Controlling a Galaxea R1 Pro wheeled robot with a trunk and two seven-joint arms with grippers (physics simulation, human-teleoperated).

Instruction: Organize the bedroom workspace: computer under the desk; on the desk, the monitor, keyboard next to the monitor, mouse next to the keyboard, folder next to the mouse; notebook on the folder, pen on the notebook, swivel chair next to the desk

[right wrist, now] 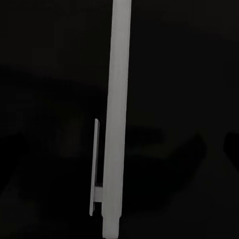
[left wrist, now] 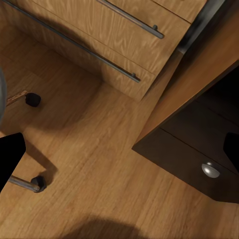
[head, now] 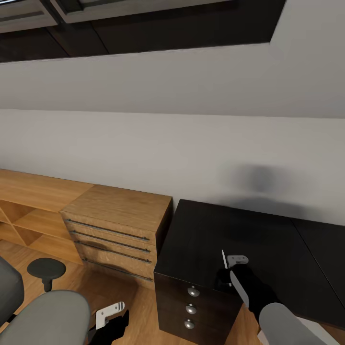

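R gripper (head: 226, 274) jaws open over the pen (head: 224, 259), which lies flat on the black worktop (head: 268, 239). Pen's light, stiff, slick (thin, so mid-shaft hold's best). L gripper (head: 109, 320) low nr chair (head: 48, 314); jaws: can't tell.

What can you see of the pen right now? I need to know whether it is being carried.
The pen is a thin, white, plastic-looking stick, lying beneath the open right gripper on the glossy black desk. The right wrist view shows its long straight barrel with a slim clip along one side, against the dark desk. No part of it is held by the gripper.
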